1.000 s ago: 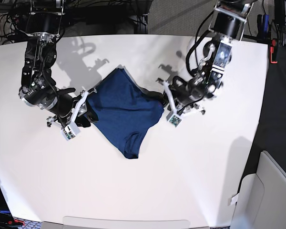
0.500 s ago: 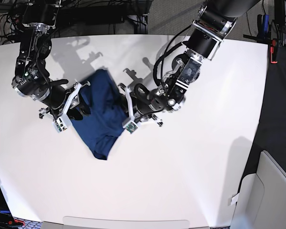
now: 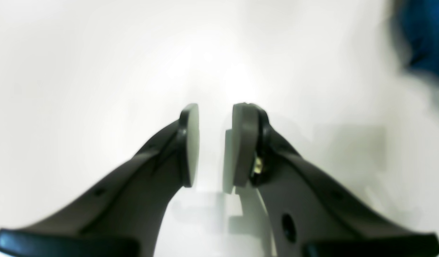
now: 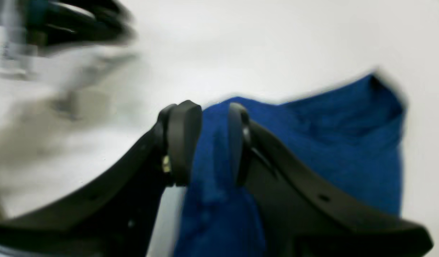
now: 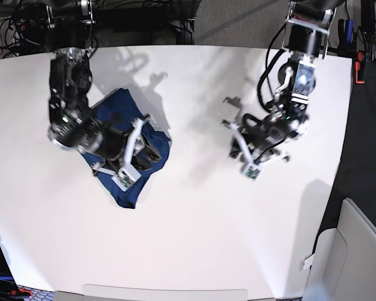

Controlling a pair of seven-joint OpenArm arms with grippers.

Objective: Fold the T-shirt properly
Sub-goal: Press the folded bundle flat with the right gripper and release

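Note:
The T-shirt lies folded into a small dark blue bundle on the left part of the white table. My right gripper is high over the bundle. In the right wrist view its fingertips stand a little apart with blue T-shirt fabric showing in the gap; whether the cloth is pinched does not show. My left gripper hovers over bare table well to the right of the bundle. Its jaws are narrowly open and empty. A blurred edge of the T-shirt shows at the top right of the left wrist view.
Cables and dark arm mounts line the table's far edge. A red-and-black item hangs at the far right edge. A grey panel stands off the front right corner.
The T-shirt slid left across the table into a tighter bundle. My left arm came off it and swung back to the right. My right arm shifted over the bundle.

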